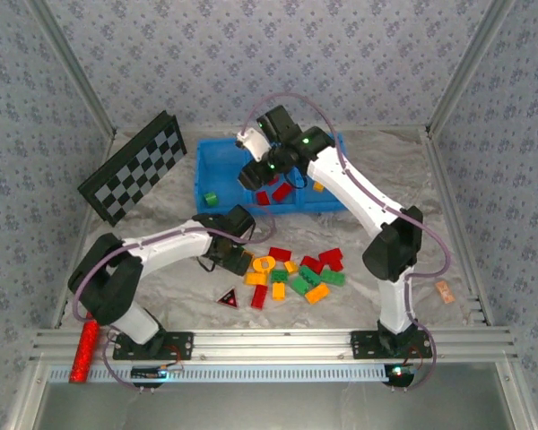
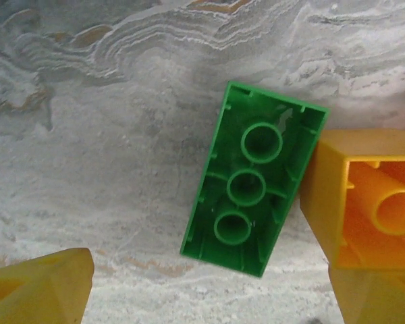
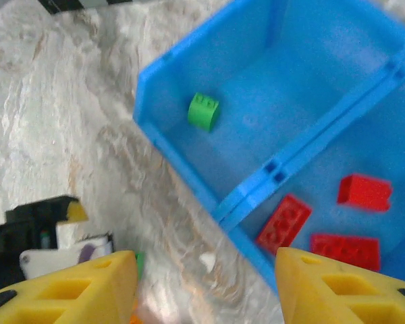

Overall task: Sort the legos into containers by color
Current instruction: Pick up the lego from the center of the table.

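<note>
Loose legos in red, green and orange-yellow lie in a pile at the table's middle. My left gripper is low at the pile's left edge. In the left wrist view an upturned green lego lies on the marble just ahead of the open left gripper, untouched, with an orange lego beside it. The containers are three compartments of a blue bin. My right gripper hovers open and empty over the bin's near wall. The bin holds a green lego and red legos.
A checkerboard leans at the back left. A dark red-edged triangle lies in front of the pile. A red glittery cylinder rests by the left arm's base. A small orange piece sits at the right.
</note>
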`<action>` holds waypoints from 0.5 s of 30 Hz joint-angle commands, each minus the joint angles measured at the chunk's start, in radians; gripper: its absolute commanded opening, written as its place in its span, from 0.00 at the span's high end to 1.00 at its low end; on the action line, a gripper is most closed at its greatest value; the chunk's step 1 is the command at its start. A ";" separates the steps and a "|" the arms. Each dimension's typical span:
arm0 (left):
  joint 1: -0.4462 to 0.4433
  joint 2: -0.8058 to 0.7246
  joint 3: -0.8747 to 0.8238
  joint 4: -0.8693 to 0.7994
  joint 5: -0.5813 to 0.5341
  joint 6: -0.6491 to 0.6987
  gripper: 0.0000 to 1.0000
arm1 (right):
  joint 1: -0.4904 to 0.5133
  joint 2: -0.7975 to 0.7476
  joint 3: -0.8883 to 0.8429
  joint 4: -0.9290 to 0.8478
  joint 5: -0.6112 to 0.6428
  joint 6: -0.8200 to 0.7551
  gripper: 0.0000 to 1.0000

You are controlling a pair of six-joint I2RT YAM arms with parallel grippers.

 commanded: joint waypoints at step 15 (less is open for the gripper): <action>0.049 0.131 0.066 0.069 0.062 0.064 0.30 | 0.011 -0.208 -0.334 0.053 0.099 0.165 0.42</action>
